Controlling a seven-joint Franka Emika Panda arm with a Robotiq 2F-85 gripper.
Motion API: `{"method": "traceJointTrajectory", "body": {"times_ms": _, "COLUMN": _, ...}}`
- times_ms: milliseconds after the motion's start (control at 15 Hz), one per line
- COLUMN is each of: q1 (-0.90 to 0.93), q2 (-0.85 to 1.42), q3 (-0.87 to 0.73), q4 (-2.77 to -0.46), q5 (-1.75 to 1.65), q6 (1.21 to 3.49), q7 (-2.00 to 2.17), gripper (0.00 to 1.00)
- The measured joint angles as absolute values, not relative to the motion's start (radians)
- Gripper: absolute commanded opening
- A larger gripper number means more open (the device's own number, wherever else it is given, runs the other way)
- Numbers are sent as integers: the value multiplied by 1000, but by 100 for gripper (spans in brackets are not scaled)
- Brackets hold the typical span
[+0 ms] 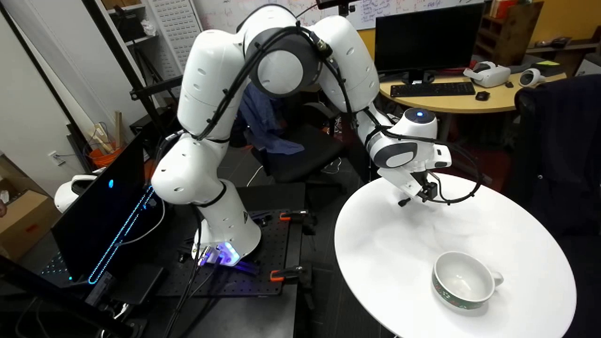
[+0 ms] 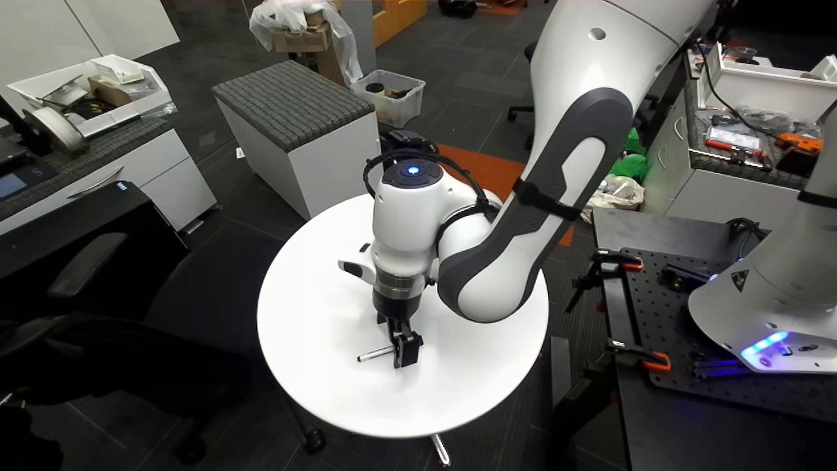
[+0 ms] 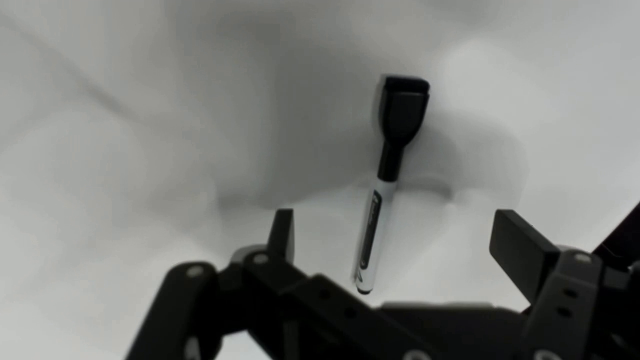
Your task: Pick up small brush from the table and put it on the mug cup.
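A pencil-slim brush (image 3: 386, 186) with a smooth white barrel, a black neck and a flared, flat black head lay on the large, round, glossy white counter (image 1: 371, 253), well apart from the squat white-grey mug (image 1: 462, 284) with its green patterned band. Likewise well apart from the mug, above the brush, hung the black two-fingered claw (image 3: 395, 225), its jaws spread wide; in the wrist view the barrel showed between the fingers with a gap on either side, so nothing was gripped. Whether the fingertips touched the counter was hard to tell.

By its looks the brush promised to be very light and stiff — hard plastic, most likely, and not fragile. The barrel seemed slick and rounded, apt to slide or turn between the fingers, and a glancing nudge could have sent it skidding on so glossy a surface; the flat head would probably have checked any rolling. The best hold seemed to be square across the barrel, close to the black neck, nearer the likely balance point. A pinch at the plain tail end risked letting the head droop on the way to the mug — and the flared head, wider and perhaps soft at its face, offered a poorer seat for the fingers.
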State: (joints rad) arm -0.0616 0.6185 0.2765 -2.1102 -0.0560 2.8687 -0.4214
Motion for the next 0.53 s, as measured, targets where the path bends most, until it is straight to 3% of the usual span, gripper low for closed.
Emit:
{"method": "traceJointTrajectory", "body": {"times_ms": 133, "q1": -61, "q2": 627, "q3": 277, "q4": -2106, "q5": -56, "q6": 2869, "q7": -421, "gripper": 83}}
{"method": "traceJointTrajectory", "body": {"times_ms": 267, "q1": -61, "q2": 632, "q3": 277, "q4": -2102, "q5": -57, "q6": 2869, "q7": -421, "gripper": 59}}
{"method": "traceJointTrajectory", "body": {"times_ms": 533, "q1": -60, "q2": 641, "q3": 277, "q4": -2093, "q5": -57, "q6": 2869, "q7": -421, "gripper": 47}}
